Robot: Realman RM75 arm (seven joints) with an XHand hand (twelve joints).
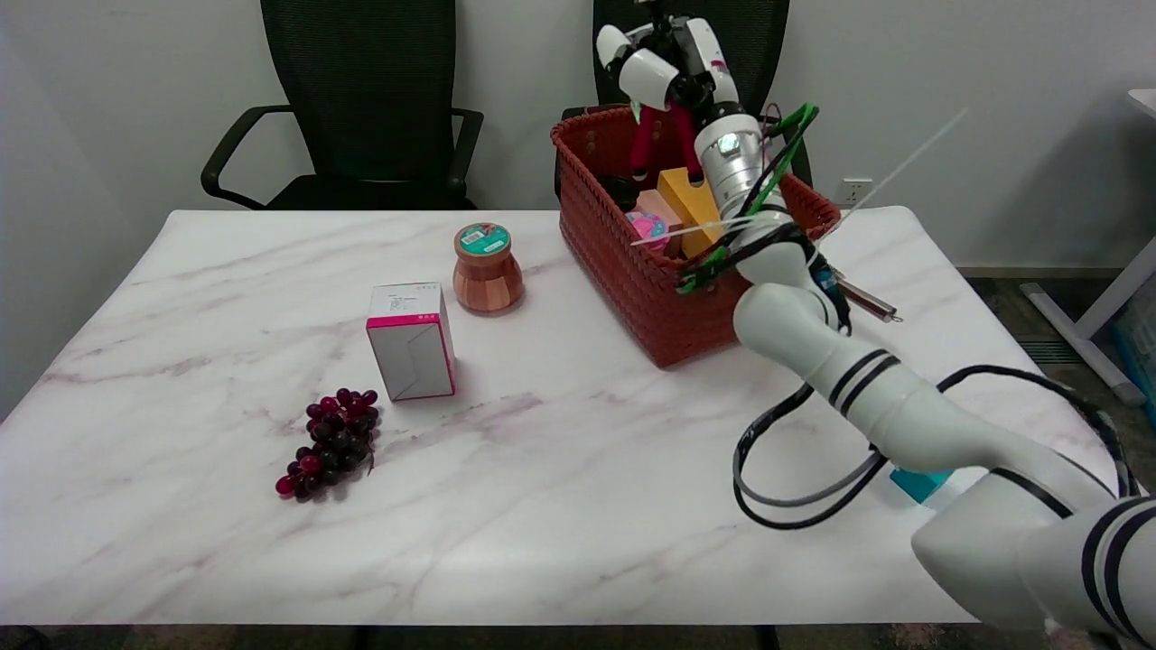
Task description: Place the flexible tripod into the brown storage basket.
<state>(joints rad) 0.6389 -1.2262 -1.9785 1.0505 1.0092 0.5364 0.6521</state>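
The right hand hangs above the brown storage basket, fingers clamped on the flexible tripod, whose red legs dangle down inside the basket's rim (over a yellow block and a pink item). On the marble table: wooden jar, white-and-pink box, dark grapes.

White marble-look table, pink-grey veins. On it: woven brown basket at far right; wooden jar with green lid just left of the basket; white-and-pink box upright, near-left of the jar; bunch of dark grapes nearer, left of the box. A teal thing at right edge, mostly hidden by the arm.
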